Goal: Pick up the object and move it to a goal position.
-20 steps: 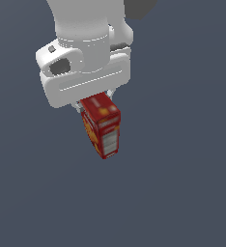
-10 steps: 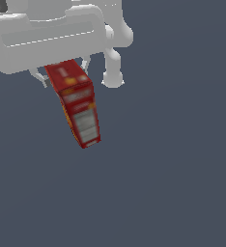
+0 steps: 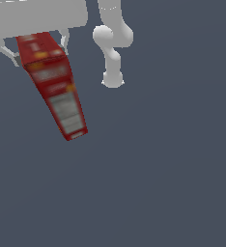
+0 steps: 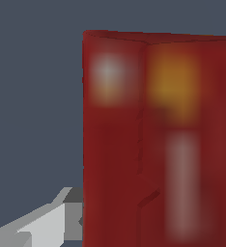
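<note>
The red box (image 3: 54,84), with yellow-orange pictures and whitish label patches, hangs from my gripper (image 3: 37,41) near the top of the exterior view's left. The gripper is shut on the box's upper end. Its white fingers (image 3: 9,52) show on either side of the box. The box tilts down toward the exterior view's right, lifted off the grey floor. In the wrist view the box (image 4: 158,140) fills most of the picture, blurred, and one grey finger (image 4: 52,226) presses its side. The other finger is hidden there.
The arm's white links and base (image 3: 113,79) stand at the upper middle of the exterior view, to the right of the box. The flat grey floor (image 3: 158,183) spreads all around.
The gripper with the box has moved toward the camera and to the exterior view's upper left; it now looks larger and partly cut off. The arm's base has come into view.
</note>
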Available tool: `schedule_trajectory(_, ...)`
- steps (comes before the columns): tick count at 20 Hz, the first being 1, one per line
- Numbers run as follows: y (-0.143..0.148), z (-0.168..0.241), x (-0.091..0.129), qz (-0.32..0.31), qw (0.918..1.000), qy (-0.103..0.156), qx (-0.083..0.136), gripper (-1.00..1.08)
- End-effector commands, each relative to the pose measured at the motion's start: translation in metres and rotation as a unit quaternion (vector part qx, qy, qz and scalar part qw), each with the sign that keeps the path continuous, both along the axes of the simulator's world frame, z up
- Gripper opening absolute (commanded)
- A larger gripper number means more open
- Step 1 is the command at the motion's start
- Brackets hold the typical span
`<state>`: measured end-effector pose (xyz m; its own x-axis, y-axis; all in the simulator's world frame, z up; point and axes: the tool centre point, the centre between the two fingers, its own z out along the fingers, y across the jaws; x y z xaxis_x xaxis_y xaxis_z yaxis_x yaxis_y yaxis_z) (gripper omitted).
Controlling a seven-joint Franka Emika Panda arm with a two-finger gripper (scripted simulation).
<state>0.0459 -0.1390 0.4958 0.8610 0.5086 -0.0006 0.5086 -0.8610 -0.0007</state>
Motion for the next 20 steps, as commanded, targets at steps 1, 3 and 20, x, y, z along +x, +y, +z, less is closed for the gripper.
schedule_trajectory(1, -0.006, 0.009, 0.000, 0.000, 1.0000, 0.000, 0.000, -1.00)
schedule_trajectory(3, -0.009, 0.014, 0.000, 0.000, 1.0000, 0.000, 0.000, -1.00)
schedule_trajectory(20, -0.020, 0.027, 0.001, 0.000, 1.0000, 0.000, 0.000, -1.00)
